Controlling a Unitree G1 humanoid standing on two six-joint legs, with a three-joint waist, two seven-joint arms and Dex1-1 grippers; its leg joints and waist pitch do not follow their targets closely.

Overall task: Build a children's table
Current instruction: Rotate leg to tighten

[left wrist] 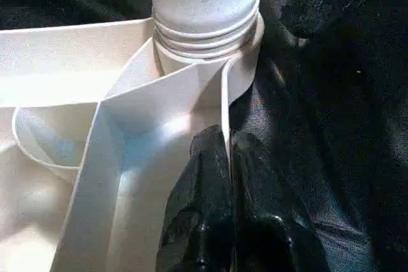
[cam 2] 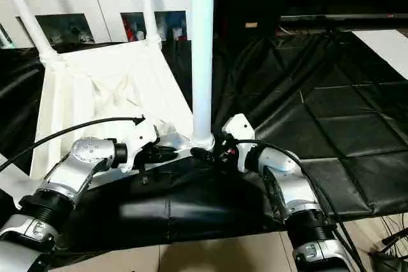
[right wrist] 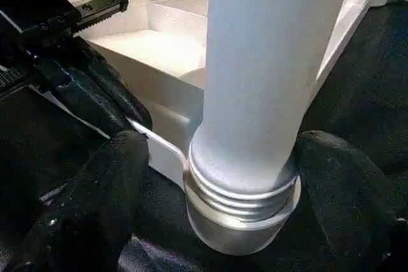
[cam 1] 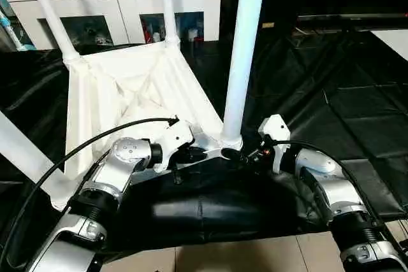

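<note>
Right tool (cam 1: 245,155) spread around the base of the near upright leg (cam 1: 245,49), frame centre; leg axis vertical. Children's table (cam 1: 131,93) lies inverted on desk (cam 1: 357,125), centre-left. Left tool (left wrist: 228,157) pinches its rim rib beside that socket.

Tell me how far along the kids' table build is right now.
Mostly done: the upside-down tabletop on the black cloth has legs standing in its sockets. In hand: the left end effector pinches the tabletop's edge rib while the right end effector straddles the near leg at its threaded base. Left: finish seating that leg, then flip the table upright.
</note>
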